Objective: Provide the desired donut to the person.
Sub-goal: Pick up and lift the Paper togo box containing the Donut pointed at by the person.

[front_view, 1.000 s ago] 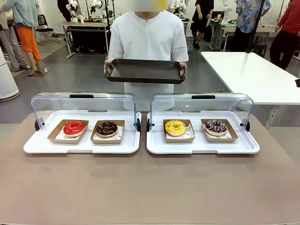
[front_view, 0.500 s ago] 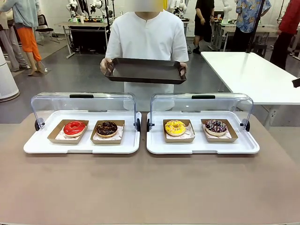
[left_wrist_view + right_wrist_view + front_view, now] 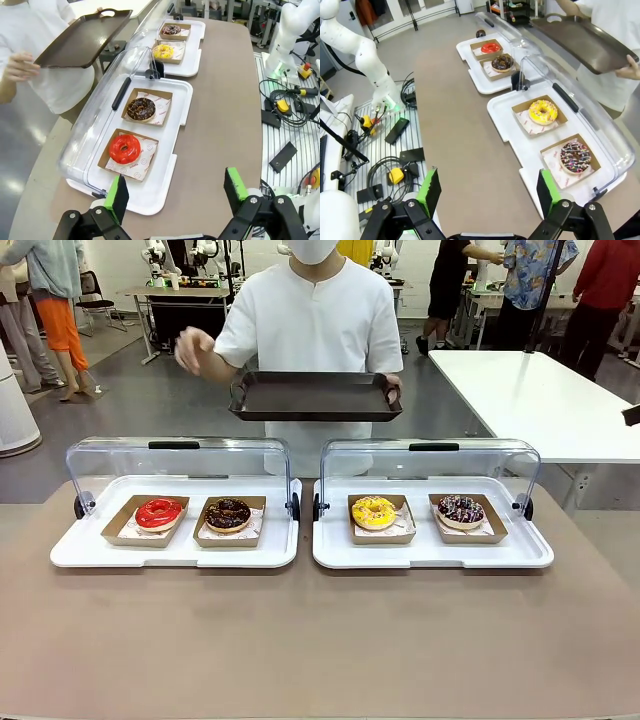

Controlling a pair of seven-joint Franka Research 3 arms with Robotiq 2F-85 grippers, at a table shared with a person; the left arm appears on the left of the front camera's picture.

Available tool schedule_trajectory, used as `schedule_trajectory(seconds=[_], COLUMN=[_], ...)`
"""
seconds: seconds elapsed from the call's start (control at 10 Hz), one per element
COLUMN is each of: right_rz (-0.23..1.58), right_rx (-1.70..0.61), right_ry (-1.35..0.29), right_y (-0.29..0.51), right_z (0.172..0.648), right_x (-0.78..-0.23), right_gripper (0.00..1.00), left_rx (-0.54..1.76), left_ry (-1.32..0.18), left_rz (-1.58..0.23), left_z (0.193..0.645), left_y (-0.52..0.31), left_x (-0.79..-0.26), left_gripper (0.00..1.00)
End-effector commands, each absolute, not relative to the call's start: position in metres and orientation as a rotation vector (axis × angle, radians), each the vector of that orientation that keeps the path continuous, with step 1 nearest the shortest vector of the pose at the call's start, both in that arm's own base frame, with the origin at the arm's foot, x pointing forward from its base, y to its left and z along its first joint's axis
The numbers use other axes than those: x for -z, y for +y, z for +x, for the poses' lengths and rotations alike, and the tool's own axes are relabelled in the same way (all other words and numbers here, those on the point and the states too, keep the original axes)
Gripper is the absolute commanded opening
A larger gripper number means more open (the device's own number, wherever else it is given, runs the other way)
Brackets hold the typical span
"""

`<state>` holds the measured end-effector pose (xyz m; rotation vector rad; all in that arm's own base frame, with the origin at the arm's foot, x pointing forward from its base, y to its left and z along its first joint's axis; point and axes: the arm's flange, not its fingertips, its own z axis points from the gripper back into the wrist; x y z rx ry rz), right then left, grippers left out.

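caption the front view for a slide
Person holding a dark tray, one hand raised, behind two open display cases with four donuts.

Robot lab: cables (image 3: pixel 295 90), worktables (image 3: pixel 530 400)

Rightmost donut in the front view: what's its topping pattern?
The donut has dark icing with pale drizzle and coloured sprinkles; right wrist view shows it best.
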<state>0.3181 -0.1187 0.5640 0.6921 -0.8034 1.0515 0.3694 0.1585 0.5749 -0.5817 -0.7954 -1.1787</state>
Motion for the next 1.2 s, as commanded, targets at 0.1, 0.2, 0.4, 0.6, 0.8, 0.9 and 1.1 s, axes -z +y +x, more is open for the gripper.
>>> schedule_trajectory(seconds=[0.1,0.2,0.4,0.6,0.8,0.9,1.1], right_rz=[0.694,0.694,0.694,0.694,0.694,0.694,0.694], right_rx=[-1.044,-1.044,-1.044,-1.044,-1.044,-1.044,-1.044], right_ry=[-0.799,-0.799,-0.799,-0.799,-0.799,-0.799,-0.799], right_y=[-0.1185,-0.1185,-0.1185,-0.1185,-0.1185,-0.1185,-0.1185], right_z=[0.3183,0.3183,0.3183,0.3183,0.3183,0.3183,0.3183], right_x=[-0.564,-0.564,-0.564,-0.564,-0.564,-0.564,-0.564], right_gripper=[1.0,1.0,1.0,1.0,1.0,1.0,1.0], left_rx=[1.181,1.181,1.181,1.181,1.181,1.181,1.181], left_ry=[-0.789,-0.789,-0.789,-0.789,-0.789,-0.789,-0.789], left_rz=[-0.589,-0.589,-0.589,-0.589,-0.589,-0.589,-0.589], left_z=[0.3698,0.3698,0.3698,0.3698,0.3698,0.3698,0.3698], left_y=[0.1575,0.1575,0.1575,0.1575,0.1575,0.1575,0.1575], left_x=[-0.5753,-0.5753,-0.5753,-0.5753,-0.5753,-0.5753,-0.5753], left_gripper=[1.0,1.0,1.0,1.0,1.0,1.0,1.0])
